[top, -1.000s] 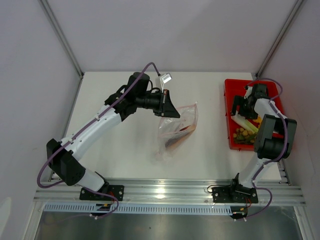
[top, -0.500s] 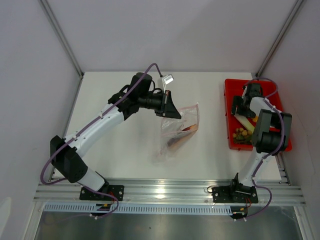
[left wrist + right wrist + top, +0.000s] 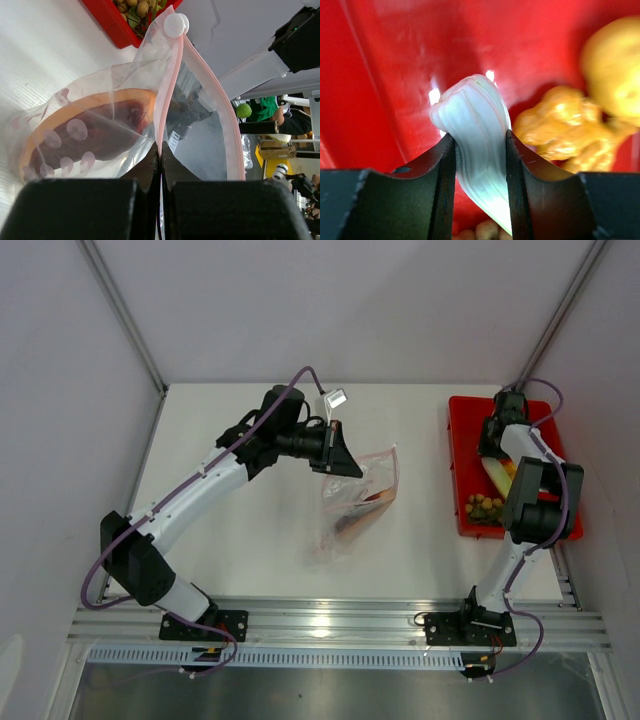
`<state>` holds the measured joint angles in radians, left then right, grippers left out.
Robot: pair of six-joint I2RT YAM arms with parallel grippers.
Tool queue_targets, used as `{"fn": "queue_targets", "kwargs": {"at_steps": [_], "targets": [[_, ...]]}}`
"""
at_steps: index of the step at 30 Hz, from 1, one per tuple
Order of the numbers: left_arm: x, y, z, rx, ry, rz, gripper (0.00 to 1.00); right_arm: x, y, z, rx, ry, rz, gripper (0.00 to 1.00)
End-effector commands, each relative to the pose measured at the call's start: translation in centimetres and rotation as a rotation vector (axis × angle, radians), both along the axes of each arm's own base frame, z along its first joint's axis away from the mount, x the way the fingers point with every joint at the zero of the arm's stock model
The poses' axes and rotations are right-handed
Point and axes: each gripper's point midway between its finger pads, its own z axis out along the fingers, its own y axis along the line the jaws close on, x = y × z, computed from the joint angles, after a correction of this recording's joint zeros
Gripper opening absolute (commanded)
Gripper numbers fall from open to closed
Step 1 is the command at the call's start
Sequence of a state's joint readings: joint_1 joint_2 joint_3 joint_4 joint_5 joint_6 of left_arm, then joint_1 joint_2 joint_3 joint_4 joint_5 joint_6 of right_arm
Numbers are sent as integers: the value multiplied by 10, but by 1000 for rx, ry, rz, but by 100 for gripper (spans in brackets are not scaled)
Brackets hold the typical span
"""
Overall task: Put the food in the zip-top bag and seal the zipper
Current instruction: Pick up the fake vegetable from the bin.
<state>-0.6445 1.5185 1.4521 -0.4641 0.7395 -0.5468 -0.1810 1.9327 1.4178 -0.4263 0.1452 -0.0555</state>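
The clear zip-top bag (image 3: 358,495) hangs from my left gripper (image 3: 340,455), its lower part resting on the table. In the left wrist view that gripper (image 3: 160,150) is shut on the pink zipper (image 3: 167,95) edge, and the other lip stands apart, so the mouth gapes. A single slice with an orange rim (image 3: 65,115) and a dark red middle lies inside. My right gripper (image 3: 480,135) is down in the red tray (image 3: 458,420), shut on the white end of the leek (image 3: 475,110). The bunch of tan balls (image 3: 482,506) lies at the tray's near end.
Blurred yellow-orange food (image 3: 560,130) lies just right of the held leek, with a yellow lump (image 3: 612,65) beyond it. The tray's wall (image 3: 350,100) rises close on the left. A white slider (image 3: 173,25) sits at the zipper's far end.
My right gripper has moved toward the tray's far end and closed from wide open onto the leek. The left arm shifted slightly, still holding the bag.
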Motion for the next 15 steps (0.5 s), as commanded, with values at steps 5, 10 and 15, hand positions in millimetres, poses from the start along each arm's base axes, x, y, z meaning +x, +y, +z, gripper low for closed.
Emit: {"fn": "queue_targets", "kwargs": {"at_steps": [5,10,15], "targets": [[3,1,15,-41,-2,22,1,20,-28,181,-166,-411,-80,0],[-1,4,19,-54,-6,38,1,6,-19,263,-152,-664,-75,0],[-3,8,21,-52,-13,55,1,-18,18,340,-49,-871,-4,0]]}}
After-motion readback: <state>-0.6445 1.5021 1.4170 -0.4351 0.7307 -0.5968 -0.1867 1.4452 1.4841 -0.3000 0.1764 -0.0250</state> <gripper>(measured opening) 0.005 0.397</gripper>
